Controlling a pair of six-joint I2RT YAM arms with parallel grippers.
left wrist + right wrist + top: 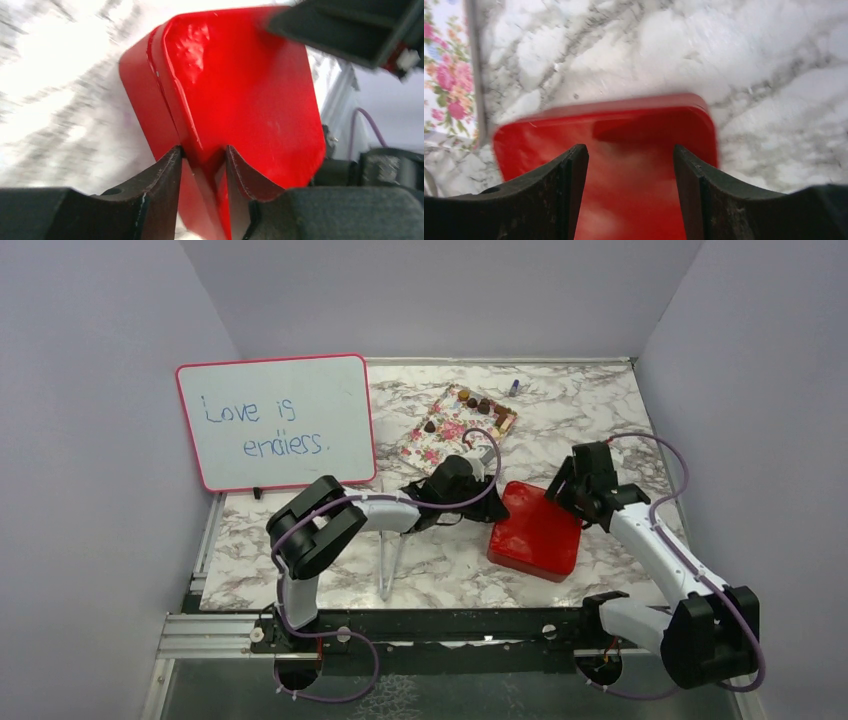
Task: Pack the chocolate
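Right now, a red box [536, 532] sits on the marble table [600, 400] in the middle of the top picture. Its lid looks shut. The left gripper [204, 159] is clamped on the box's edge, at the bottom middle of its own picture. The right gripper [630, 165] hangs just over the box with its jaws spread wide and holding nothing; red shows between them.

Above the box, toward the top middle, lies a flowery sheet [440, 435]. Small chocolates [484, 405] are on it, so those are not packed. I cannot see inside the box, so I cannot tell if any chocolate is in there. There is work left: the sweets on the sheet need to go in the box. A whiteboard [275, 420] stands at the upper left.
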